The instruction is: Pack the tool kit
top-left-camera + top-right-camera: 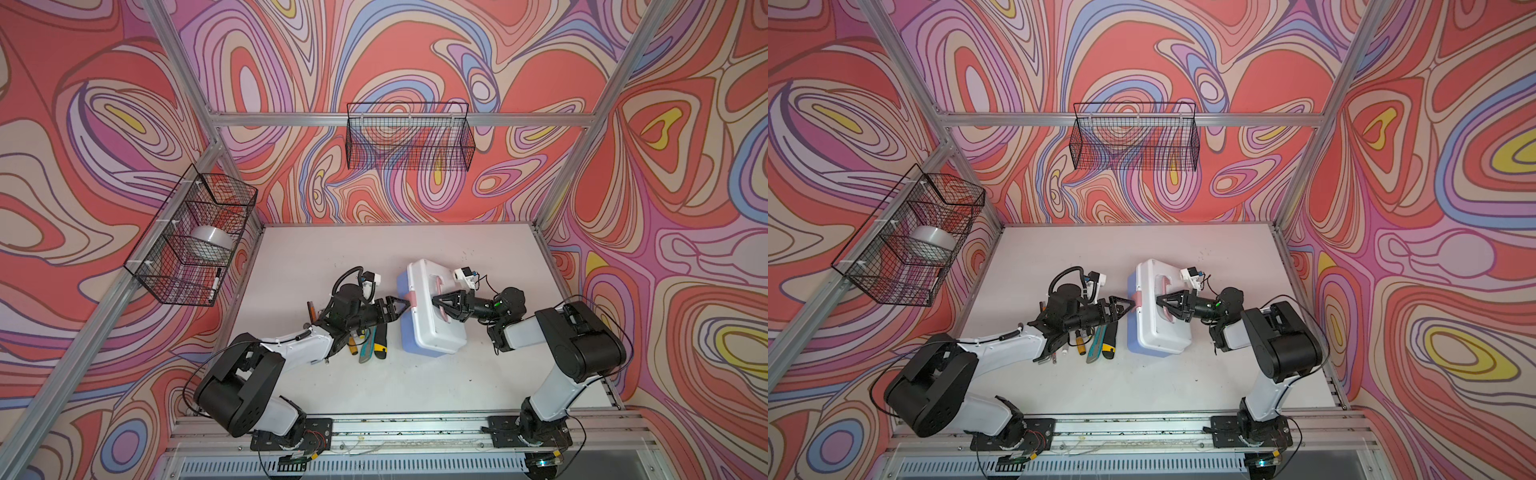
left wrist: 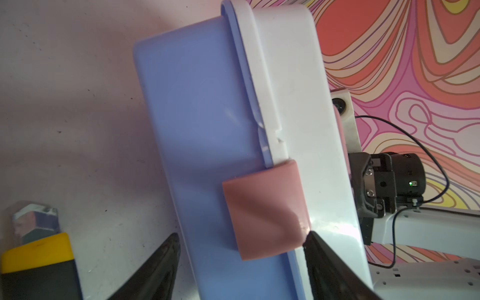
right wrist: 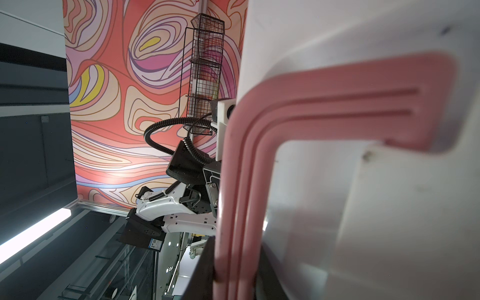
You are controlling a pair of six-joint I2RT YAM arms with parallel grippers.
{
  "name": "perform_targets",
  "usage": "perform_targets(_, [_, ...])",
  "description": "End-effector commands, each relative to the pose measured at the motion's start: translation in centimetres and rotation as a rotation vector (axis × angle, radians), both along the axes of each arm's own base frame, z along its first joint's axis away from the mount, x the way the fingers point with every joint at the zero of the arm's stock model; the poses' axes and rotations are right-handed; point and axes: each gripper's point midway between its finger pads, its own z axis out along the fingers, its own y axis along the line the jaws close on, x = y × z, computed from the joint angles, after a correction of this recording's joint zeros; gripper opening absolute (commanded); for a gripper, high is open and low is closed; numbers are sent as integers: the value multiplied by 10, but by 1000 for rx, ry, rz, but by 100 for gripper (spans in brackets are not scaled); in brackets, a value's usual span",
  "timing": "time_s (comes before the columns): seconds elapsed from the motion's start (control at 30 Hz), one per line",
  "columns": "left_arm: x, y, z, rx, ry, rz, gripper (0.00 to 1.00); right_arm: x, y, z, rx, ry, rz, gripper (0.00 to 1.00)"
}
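Note:
The tool kit [image 1: 432,328] [image 1: 1158,328] is a white-lidded box on a light blue base, standing mid-table with the lid down. My right gripper [image 1: 437,306] [image 1: 1160,306] is shut on the pink lid handle [image 3: 241,181], which runs between its fingers [image 3: 205,270]. My left gripper [image 1: 405,304] [image 2: 242,233] is open, its jaws straddling the blue side wall [image 2: 192,130] and the pink latch [image 2: 262,215]. One fingertip [image 2: 311,239] touches the latch's edge at the lid. Loose utility knives [image 1: 379,347] [image 1: 1109,340] and a yellow screwdriver [image 1: 353,349] lie under the left arm.
A black wire basket [image 1: 195,237] on the left wall holds a tape roll [image 1: 208,243] and a marker [image 1: 216,284]. Another wire basket [image 1: 409,137] hangs on the back rail. A yellow-and-black knife [image 2: 36,259] lies beside the left jaws.

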Motion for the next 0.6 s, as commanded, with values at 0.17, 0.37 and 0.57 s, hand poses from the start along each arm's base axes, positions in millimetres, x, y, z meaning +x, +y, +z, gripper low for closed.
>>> perform_targets(0.17, [6, -21, 35, -156, -50, -68, 62, 0, 2, -26, -37, -56, 9, 0])
perform_targets(0.37, [5, -29, 33, -284, -19, -102, 53, 2, 3, -28, -38, -52, 17, 0])
perform_targets(0.57, [10, -31, 25, -403, 29, -131, 42, 2, 4, -28, -37, -49, 29, 0])
